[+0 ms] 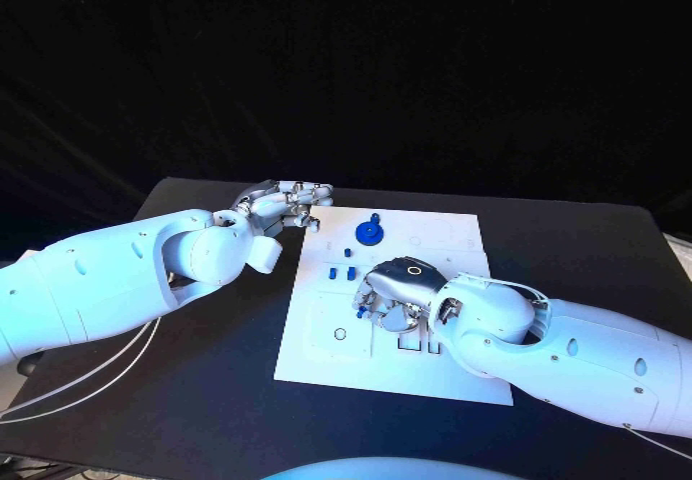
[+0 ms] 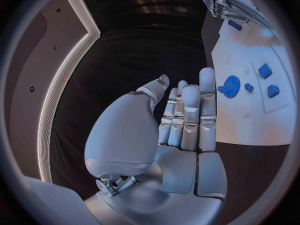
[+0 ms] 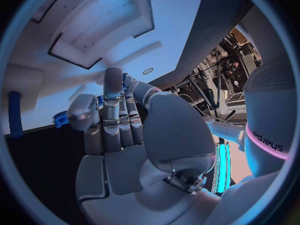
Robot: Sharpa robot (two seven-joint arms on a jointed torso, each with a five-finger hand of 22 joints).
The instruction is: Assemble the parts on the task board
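The white task board [image 1: 325, 345] lies mid-table. A blue gear [image 1: 369, 233] sits near its far edge, also seen as gear [image 2: 231, 86] and gear [image 3: 60, 117]. Three small blue parts [image 1: 340, 272] lie just nearer, shown as blue parts [image 2: 269, 80]. My right hand [image 1: 392, 295] hovers over the board's middle, fingers pointing down, and seems to pinch a small blue part [image 2: 235, 25] at its fingertips, glimpsed as part [image 3: 127, 78]. My left hand [image 1: 284, 205] hangs by the board's far-left corner, fingers [image 2: 187, 115] straight, holding nothing.
A long blue piece [image 3: 15, 114] lies on the board past the gear. Shallow recesses [image 1: 339, 335] mark the board's near half. Black table [image 1: 188, 400] surrounds the board, with cables [image 1: 87, 385] trailing under my left arm.
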